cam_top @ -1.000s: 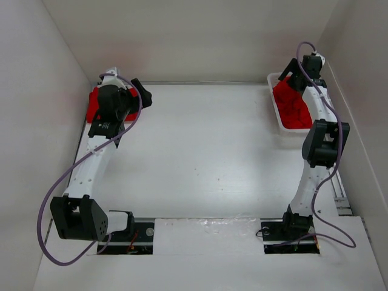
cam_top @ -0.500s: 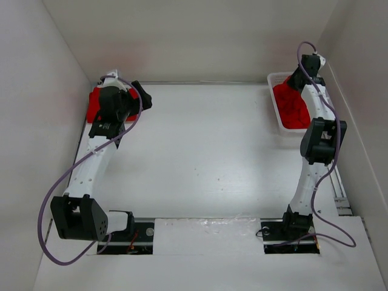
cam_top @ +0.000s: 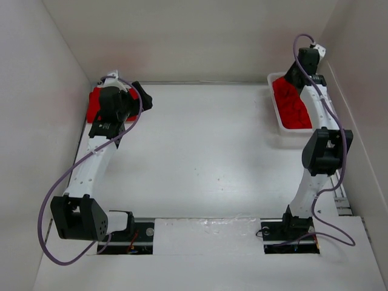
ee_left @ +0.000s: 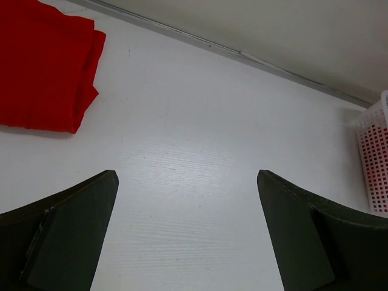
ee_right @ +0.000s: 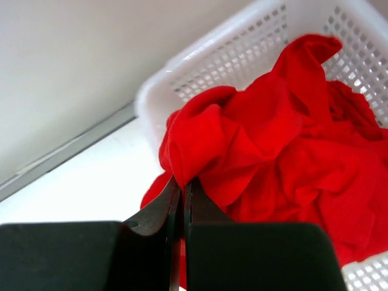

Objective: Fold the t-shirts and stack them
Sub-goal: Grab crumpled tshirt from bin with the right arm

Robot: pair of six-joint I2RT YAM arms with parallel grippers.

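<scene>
Top view high above table (cam_top: 200,151), downward; wrist views low, close, forward; basket (ee_right: 242,54) common to all.

**Setting:** robotics lab test cell.

**Evidence:**
- White counter (cam_top: 206,151) boxed in by plain white panel walls (cam_top: 36,91) at left, back and right.
- Two white-and-black robot arms, left arm (cam_top: 91,163) and right arm (cam_top: 310,179), bolted at its near edge.
- Purple cables (cam_top: 42,212) looping loose from both arms.
- Metal rail (cam_top: 200,82) along the back edge.

**Props:** white mesh basket (cam_top: 276,112) of crumpled red t-shirts (cam_top: 294,108) at far right; folded red pile (cam_top: 94,108) at far left.
</scene>
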